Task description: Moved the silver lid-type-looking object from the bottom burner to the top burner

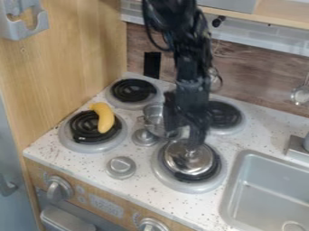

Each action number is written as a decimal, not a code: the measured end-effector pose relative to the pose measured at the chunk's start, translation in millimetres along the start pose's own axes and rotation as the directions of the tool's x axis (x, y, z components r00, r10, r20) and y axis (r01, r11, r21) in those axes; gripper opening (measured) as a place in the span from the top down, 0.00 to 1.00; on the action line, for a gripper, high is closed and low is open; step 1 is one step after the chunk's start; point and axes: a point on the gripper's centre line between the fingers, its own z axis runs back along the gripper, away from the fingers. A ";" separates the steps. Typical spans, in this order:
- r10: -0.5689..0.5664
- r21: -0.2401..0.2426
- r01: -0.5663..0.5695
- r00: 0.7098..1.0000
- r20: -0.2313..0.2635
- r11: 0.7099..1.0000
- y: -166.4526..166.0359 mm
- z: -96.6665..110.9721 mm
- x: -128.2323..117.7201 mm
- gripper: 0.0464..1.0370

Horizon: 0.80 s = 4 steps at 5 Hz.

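Cam view: arm drops in from top edge, approx ctr; gripper (186, 139) hangs over front R burner (161, 175), tip end right at knob of silver pot lid (186, 161). Jaw state: open; no grip on lid. Lid sits on front R (bottom) burner, knob up, approx flat over blk coil, coil edge visible around it. Back R (top) burner (224, 118) is behind it, partly hidden by arm. Metal pot (154, 118) between L and R burner pairs, just L of gripper, partly occluded by it. Yellow banana (104, 118) lies on front L burner (75, 142), stem end twd back. Back L burner (133, 91) behind that. 2 round gray knobs on speckled ctrtop (175, 205): one (145, 137) near pot, other (120, 167) nearer front edge. Gray sink (262, 187) at R, w/ faucet base (298, 148) at its back edge. 2 ctrl knobs on wood front panel: L one (59, 188), R one (152, 224) cut by bottom edge. Metal utensil (300, 95) hangs at wood backsplash (259, 79), far R.
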 end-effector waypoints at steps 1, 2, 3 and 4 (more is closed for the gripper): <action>-0.015 -0.002 0.015 0.999 -0.038 1.000 -7.0 -22.9 7.5 0.04; -0.009 0.006 0.010 0.999 -0.045 1.000 -10.3 -34.0 11.9 0.04; 0.003 0.023 -0.002 1.000 -0.029 1.000 -5.9 -39.1 21.2 0.10; -0.008 0.042 0.008 1.000 -0.016 0.999 -3.4 -39.9 23.2 0.38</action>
